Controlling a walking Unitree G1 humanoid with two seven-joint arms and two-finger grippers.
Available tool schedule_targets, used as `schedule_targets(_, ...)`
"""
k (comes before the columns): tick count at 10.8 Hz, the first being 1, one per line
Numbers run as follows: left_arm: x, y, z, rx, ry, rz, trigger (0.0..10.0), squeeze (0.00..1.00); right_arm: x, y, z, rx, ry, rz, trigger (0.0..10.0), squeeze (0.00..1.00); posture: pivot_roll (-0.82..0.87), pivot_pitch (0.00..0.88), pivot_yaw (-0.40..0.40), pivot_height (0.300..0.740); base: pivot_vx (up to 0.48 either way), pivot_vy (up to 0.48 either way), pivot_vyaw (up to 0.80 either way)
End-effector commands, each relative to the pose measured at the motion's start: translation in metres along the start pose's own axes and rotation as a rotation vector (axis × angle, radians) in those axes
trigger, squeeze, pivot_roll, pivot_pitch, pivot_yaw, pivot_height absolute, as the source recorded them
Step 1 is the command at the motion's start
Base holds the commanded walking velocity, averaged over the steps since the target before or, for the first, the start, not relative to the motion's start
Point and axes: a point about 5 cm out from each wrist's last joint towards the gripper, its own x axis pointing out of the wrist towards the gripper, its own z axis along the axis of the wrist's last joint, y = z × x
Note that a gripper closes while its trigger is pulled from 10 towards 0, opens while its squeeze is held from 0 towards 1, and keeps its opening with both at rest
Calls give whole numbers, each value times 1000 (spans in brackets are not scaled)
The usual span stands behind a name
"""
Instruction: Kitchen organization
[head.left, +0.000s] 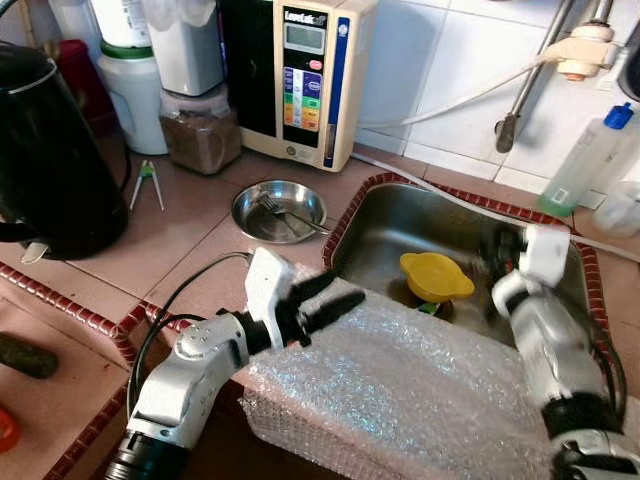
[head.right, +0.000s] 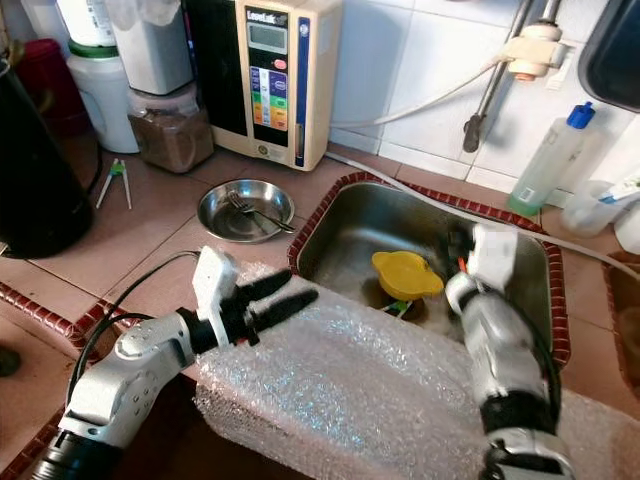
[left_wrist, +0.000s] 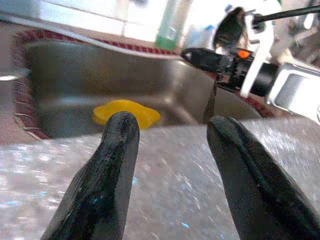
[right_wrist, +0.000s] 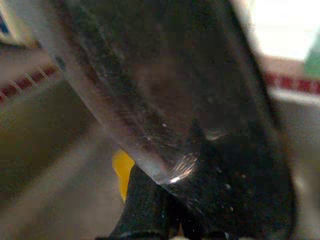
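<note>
The tiled surface (head.left: 190, 235) spreads out to the left of and beyond the left gripper (head.left: 325, 300), edged with a red border. The steel sink (head.left: 400, 225) is sunk into it, straight ahead of the left jaws and beneath the right gripper (head.left: 497, 250). A big sheet of bubble wrap (head.left: 400, 390) lies just under the left jaws and stretches across to the right arm, covering the near rim of the sink. A black kettle (head.left: 50, 150) stands well to the left of the left jaws. A cream water machine (head.left: 305, 75) with a coloured button panel stands against the wall, far beyond the left jaws, with a jar of brown grains (head.left: 200, 135) beside it. A clear bottle with a blue cap (head.left: 590, 160) stands beyond the right gripper, at the far corner of the sink. A small steel bowl (head.left: 280, 210) with a fork (head.left: 290, 215) in it sits on the surface just beyond the left jaws. A yellow bowl (head.left: 436, 275) lies in the sink, between the two grippers and ahead of the left one.

The left jaws stand apart with nothing between them, hovering over the wrap. The right jaws are above the sink; whether they are open or closed cannot be told, the wrist picture being blurred and dark.
</note>
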Motion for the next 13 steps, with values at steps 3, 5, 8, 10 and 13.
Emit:
schedule_targets(3, 3, -2, 1, 50, 10, -29, 10000, 1000, -9, -6, -30, -123, 131, -25, 10000, 1000, 95, 0, -24, 740, 0, 0, 0)
schedule_targets(5, 4, -1, 3, 58, -1, -20, 10000, 1000, -10, 1, -41, -224, 187, -17, 10000, 1000, 94, 0, -20, 740, 0, 0, 0)
schedule_targets(8, 5, 1, 2, 70, 4, -16, 10000, 1000, -10, 5, -49, -225, 242, 26, 10000, 1000, 91, 0, -16, 740, 0, 0, 0)
schedule_targets(10, 6, 1, 1, 73, 4, -16, 10000, 1000, -10, -1, -48, -225, 256, 1, 10000, 1000, 92, 0, -16, 740, 0, 0, 0)
schedule_targets(13, 5, 3, 2, 78, 5, -5, 10000, 1000, -10, 0, -54, -266, 312, 21, 10000, 1000, 99, 0, -18, 740, 0, 0, 0)
